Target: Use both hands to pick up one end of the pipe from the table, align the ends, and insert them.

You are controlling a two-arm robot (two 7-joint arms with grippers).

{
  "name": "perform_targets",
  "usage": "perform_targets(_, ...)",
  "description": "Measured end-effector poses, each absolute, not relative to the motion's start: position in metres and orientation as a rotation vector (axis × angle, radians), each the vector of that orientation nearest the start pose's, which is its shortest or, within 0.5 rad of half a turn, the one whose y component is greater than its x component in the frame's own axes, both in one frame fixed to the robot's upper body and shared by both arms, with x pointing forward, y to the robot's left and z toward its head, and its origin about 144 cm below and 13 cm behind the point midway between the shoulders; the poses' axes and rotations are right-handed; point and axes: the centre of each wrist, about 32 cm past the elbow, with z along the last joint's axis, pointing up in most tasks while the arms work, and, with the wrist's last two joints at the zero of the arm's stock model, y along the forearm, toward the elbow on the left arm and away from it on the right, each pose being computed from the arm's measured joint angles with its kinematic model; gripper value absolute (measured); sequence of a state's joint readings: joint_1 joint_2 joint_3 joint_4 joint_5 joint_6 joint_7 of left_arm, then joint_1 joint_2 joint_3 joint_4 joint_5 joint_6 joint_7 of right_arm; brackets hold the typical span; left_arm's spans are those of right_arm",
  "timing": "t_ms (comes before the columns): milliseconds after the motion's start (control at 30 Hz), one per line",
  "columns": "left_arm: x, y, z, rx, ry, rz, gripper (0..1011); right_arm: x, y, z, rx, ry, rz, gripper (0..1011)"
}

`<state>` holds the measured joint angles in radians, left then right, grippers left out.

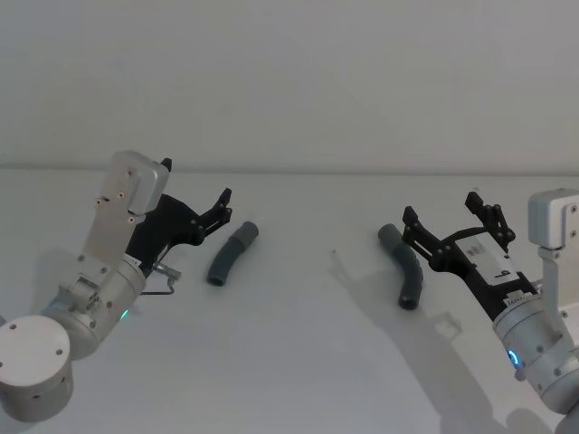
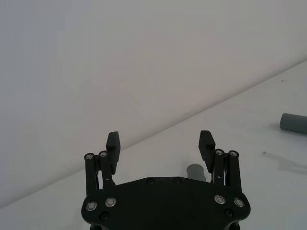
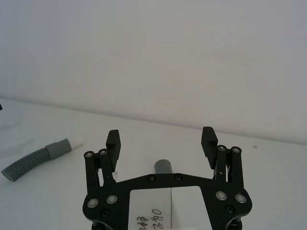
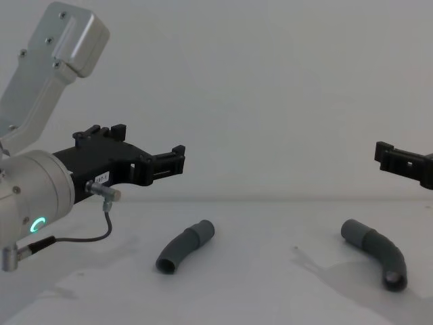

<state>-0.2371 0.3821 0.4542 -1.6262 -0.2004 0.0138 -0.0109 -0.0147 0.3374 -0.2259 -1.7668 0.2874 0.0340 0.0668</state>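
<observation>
Left gripper (image 2: 160, 142) hovers with jaws apart over the table (image 1: 298, 353); its hose piece (image 1: 232, 253) lies close at 5 o'clock, running 1 to 7. The right gripper (image 1: 441, 212), likewise spread, has the other hose piece (image 1: 404, 268) at 7 o'clock, equally near.

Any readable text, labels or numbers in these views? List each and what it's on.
"9", likely: white label on the right hand, head view.
Handwriting on that label, right wrist view: sideways, cut off, unreadable.
Small white sticker on the left hand, chest view: too small to read.
No text on the pipe pieces or table.
</observation>
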Motion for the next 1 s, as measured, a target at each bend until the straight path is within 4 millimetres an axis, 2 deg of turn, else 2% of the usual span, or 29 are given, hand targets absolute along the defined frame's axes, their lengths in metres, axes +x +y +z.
perform_targets(1000,0.4949,0.2027,1.2093,0.062,-0.254,1.087,1001,0.4433,-0.2371,1.1887,0.026,-0.075,-1.23,1001)
